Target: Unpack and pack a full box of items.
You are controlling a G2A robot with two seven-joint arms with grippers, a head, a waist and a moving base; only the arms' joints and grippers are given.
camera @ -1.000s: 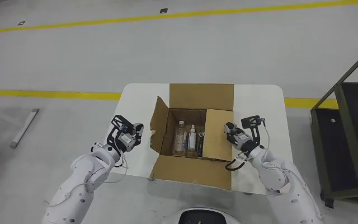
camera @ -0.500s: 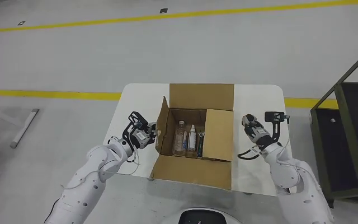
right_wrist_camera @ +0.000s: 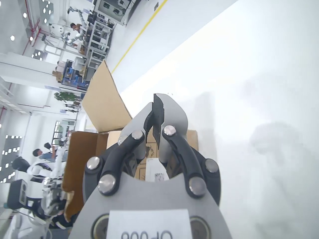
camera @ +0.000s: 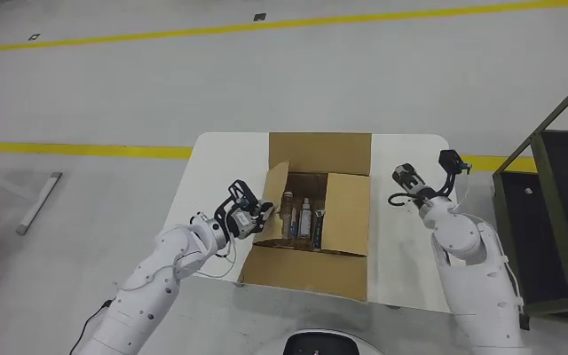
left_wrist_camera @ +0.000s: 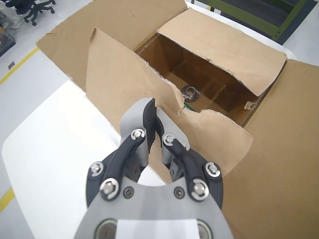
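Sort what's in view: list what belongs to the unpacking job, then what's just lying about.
Job: cardboard box; bottles inside it; left tool at the torn flap; right tool over the table.
Lying about: green cart beside the table; grey bar on the floor.

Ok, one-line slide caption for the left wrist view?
Left end effector pushing the torn side flap of the open cardboard box, a round metal part visible inside.
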